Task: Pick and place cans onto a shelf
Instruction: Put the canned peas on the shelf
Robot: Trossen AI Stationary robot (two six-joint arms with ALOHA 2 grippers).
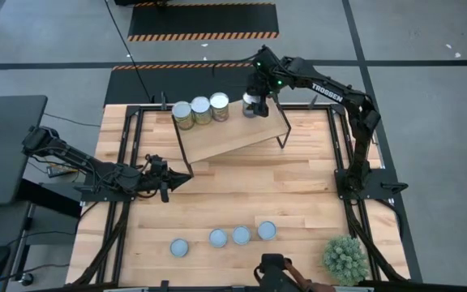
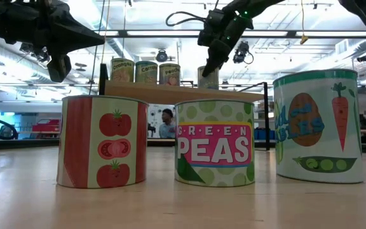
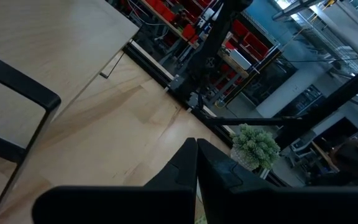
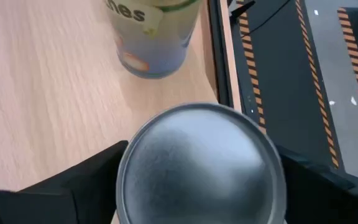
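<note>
The light wood shelf (image 1: 232,134) stands at the table's far middle on thin black legs. Three cans (image 1: 201,109) stand in a row on its far edge. A fourth can (image 1: 252,104) stands upright to their right, and my right gripper (image 1: 254,96) is shut on it from above. It also shows in the right wrist view (image 4: 201,165). Several more cans (image 1: 229,236) stand in a row near the table's front edge. My left gripper (image 1: 165,182) is shut and empty, hovering left of the shelf's near left leg. My right gripper pinches the fourth can between its two fingers (image 4: 92,177), one on each side of its round wall just below the silvery top (image 4: 129,168). The fingers come from above, slanting down. The can is upright on the shelf's far right part, next to another can (image 4: 154,31).
A spiky green plant ball (image 1: 344,258) sits at the table's near right corner. A dark object (image 1: 274,272) stands at the front edge. Bare tabletop lies between the shelf and the front cans. A person (image 2: 166,122) shows far behind the table in the low view.
</note>
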